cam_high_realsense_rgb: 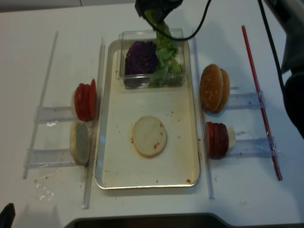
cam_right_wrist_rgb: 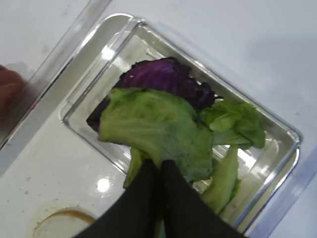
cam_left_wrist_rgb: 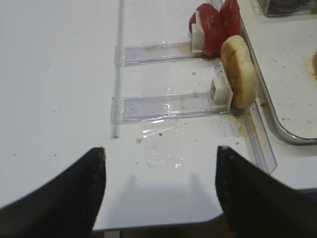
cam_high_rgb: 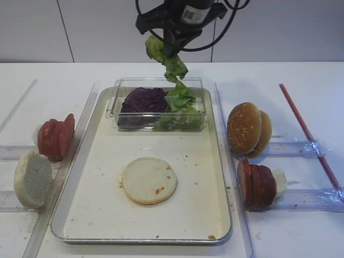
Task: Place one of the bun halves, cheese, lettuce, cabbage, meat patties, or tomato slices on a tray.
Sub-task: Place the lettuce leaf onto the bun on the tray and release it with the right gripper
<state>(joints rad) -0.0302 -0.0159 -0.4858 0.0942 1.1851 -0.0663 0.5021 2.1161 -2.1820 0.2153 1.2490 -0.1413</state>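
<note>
Left claw [cam_left_wrist_rgb: 161, 191] gapes wide; right claw [cam_right_wrist_rgb: 161, 171] pinches lettuce [cam_right_wrist_rgb: 156, 131]; its label [cam_high_rgb: 194, 13] unreadable.

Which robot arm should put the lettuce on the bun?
The right one. Its fingers are shut on the lettuce above the clear box. The left fingers are open over bare table, far from the tray.
</note>
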